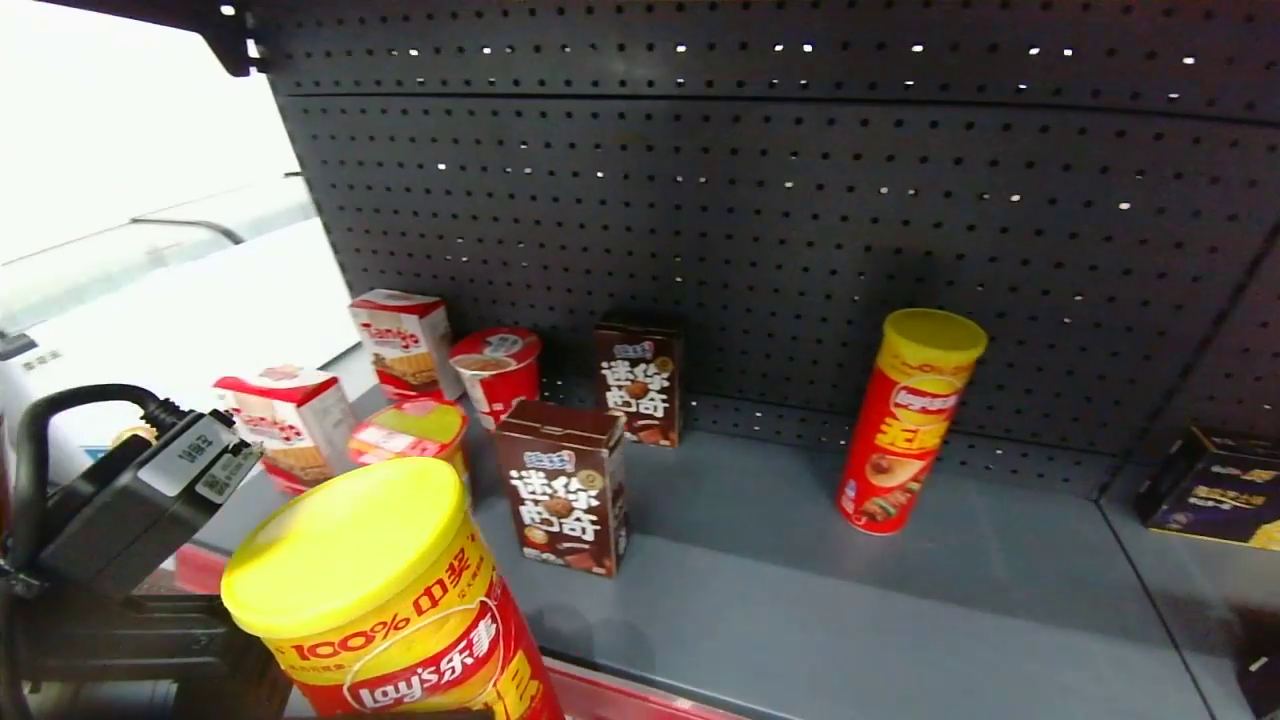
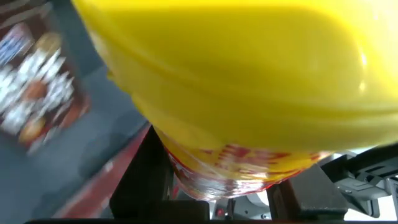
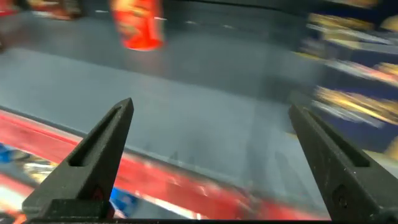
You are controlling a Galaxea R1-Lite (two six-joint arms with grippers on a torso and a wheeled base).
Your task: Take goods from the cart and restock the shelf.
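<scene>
Since its wall is judged to be thin, glossy cardboard, the tall red-and-yellow cylindrical crisp can with the yellow plastic lid (image 1: 385,590) is expected to be light, slippery and easily dented. It is best gripped around the body and not by the lid, which could pop off. It is clasped between the left jaws, whose black fingers (image 2: 146,180) are seen against either side of its lower body. It is held roughly upright near the red front edge of the grey metal shelf (image 1: 800,600). Being tall and narrow, it is judged likely to topple if set down tilted.

The right jaws are spread wide with nothing between them, above the shelf's front edge. Well beyond them a matching red can (image 3: 138,25) stands on the shelf. Beyond the left jaws two brown cartons (image 1: 565,485) are set. The held can's base is cut off, and the height of the grip cannot be told, since the lid covers most of what lies below. The dark packets (image 3: 348,68) to one side of the right jaws cannot be identified.
</scene>
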